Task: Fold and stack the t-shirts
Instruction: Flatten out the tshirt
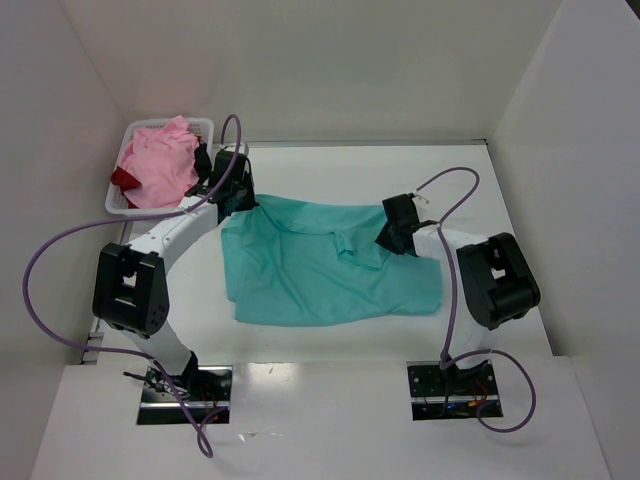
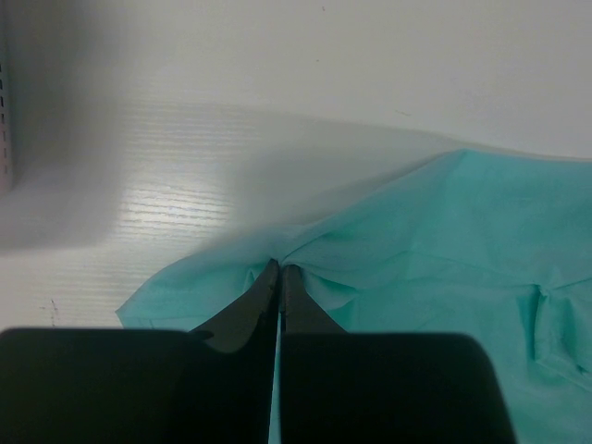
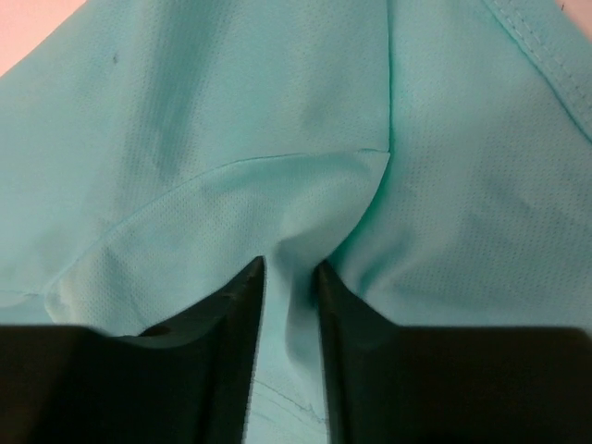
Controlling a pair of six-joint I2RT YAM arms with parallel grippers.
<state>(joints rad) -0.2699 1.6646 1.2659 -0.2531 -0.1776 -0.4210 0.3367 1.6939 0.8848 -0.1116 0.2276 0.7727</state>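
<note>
White table (image 1: 330,350) held it all. Pink shirt (image 1: 160,165) and dark red shirt (image 1: 122,180) sat unfolded in the basket (image 1: 118,205). Left gripper (image 2: 280,270) pinched the teal shirt (image 1: 320,280), lying open mid-table. Right gripper (image 3: 289,266) had cloth between its fingers; I couldn't tell if it squeezed. Nothing was folded.

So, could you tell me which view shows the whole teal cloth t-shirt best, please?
The top external view: the teal cloth t-shirt lies rumpled on the white table, nearly all of it visible. The left wrist view shows only a pinched edge; the right wrist view only a close-up fold between the fingers.
</note>
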